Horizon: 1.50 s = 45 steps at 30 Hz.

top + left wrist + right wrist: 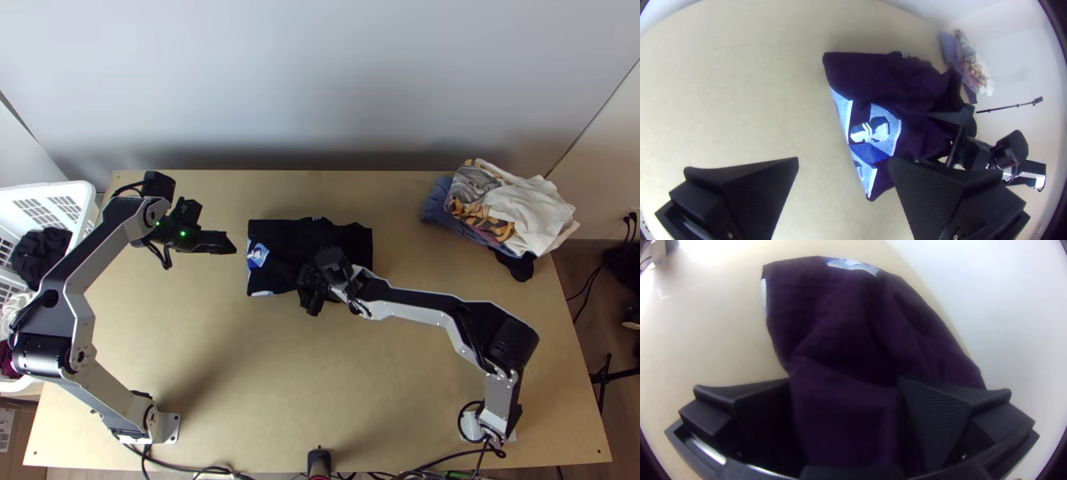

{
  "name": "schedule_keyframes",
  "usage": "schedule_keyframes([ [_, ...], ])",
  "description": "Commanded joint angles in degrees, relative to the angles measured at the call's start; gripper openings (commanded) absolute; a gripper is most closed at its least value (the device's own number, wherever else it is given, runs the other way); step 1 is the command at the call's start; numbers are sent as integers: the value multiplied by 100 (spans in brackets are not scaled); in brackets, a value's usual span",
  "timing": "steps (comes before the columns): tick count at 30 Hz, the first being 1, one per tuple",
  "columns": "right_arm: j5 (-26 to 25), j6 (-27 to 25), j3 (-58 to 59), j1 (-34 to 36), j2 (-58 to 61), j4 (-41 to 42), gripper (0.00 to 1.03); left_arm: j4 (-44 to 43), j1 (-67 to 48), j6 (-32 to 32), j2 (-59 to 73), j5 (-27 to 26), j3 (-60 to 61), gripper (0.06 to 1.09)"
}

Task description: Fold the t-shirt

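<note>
The t-shirt point(292, 238) lies in a dark, rumpled, roughly oblong bundle in the middle part of the table point(240, 384), its white-and-blue print point(258, 254) at the end nearer the left arm. The step in hand looks like shaping or finishing a fold at the opposite end. To do it well, the right gripper point(844, 380) should come down square to the edge, take only the layers meant to turn, and lay them over low and slowly, so the lower cloth isn't dragged along. The creases would then want smoothing outward (dark cloth hides its wrinkles, so a light press all over is wiser than one pat). Pinching too deep could pull the bundle crooked, and the left gripper point(844, 161) might usefully steady the printed end.

The right gripper is over the shirt's near side, away from the print, its two fingers spread wide with cloth showing in the gap; it looks released rather than clamped on anything. The left gripper is apart from the shirt, just off the printed end, its fingers also spread and holding nothing, with the shirt ahead of it.
</note>
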State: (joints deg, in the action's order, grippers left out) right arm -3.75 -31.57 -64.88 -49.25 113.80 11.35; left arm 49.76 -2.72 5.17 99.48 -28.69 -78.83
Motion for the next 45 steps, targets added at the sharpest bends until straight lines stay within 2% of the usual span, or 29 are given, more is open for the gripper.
schedule_keyframes([
  [1, -65, 55, -508, 206, 389, -151, 60, -1, 8, -7, 54, -14, -54, 104],
  [2, -65, 116, -587, 223, 441, -186, 49, 8, 8, -7, 54, -14, -54, 104],
  [5, -65, 257, -772, 276, 582, -213, 2, -1, -9, -25, 71, -32, -63, 104],
  [10, -126, 1127, -947, 408, 547, -450, 3, -1, -44, -77, 71, -49, -80, 104],
  [14, -161, 1936, -1167, 549, 72, -828, 3, -1, -79, -113, 63, -49, -115, 104],
  [16, -188, 2085, -1246, 645, -235, -933, 3, -1, -123, -139, 63, -49, -150, 104],
  [28, -284, 2146, -2556, 1559, -974, -1531, 3, 8, -510, -429, 89, -49, -423, 104],
  [37, -363, 2296, -2556, 2280, -1395, -1540, 3, 157, -563, -508, -78, -40, -441, 104],
  [45, -486, 2296, -2608, 3431, -2028, -1496, 3, 271, -616, -578, -271, -23, -397, 104],
])
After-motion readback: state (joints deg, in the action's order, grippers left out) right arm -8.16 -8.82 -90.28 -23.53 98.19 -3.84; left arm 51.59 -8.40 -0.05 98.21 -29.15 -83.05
